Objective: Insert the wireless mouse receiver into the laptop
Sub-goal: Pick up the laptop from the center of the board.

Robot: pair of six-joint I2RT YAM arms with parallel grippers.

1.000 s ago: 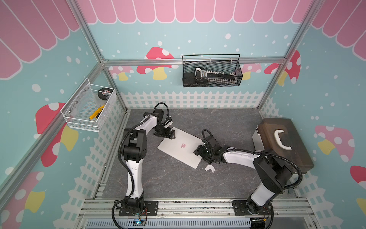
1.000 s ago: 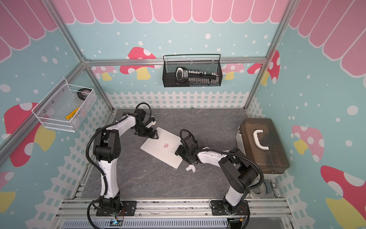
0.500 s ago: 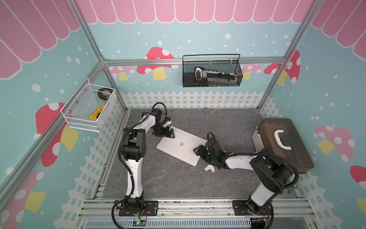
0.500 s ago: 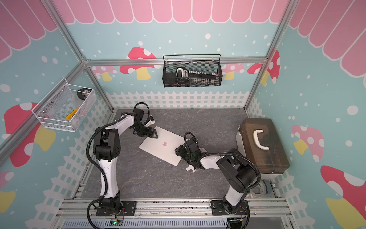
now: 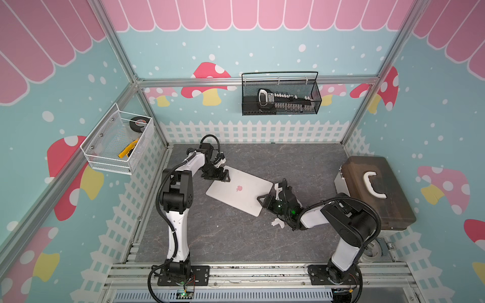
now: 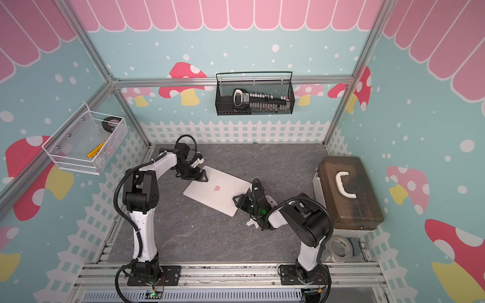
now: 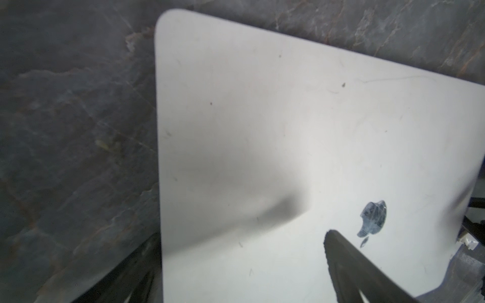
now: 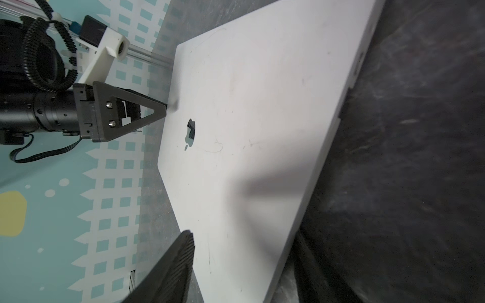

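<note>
Fingers (image 7: 354,270) spread on both grippers, straddling opposite edges of the laptop (image 5: 238,196).
Top views: left gripper (image 5: 219,177) at the shut laptop's 10 o'clock corner, right gripper (image 5: 266,203) at its 4 o'clock edge; laptop flat mid-mat (image 5: 223,236), bare mat around; small white piece (image 5: 277,223) beside right gripper, receiver or not unclear. Left wrist: one finger over lid, other off-edge. Right wrist: ribbed finger (image 8: 173,270) above lid, mate beyond edge.

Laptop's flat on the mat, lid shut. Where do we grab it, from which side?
Probably grip the laptop by its thin short edge, coming in low from the side, one jaw over the lid: it lies flat and closed, too broad to span from above. The right tool sits at that edge.
</note>
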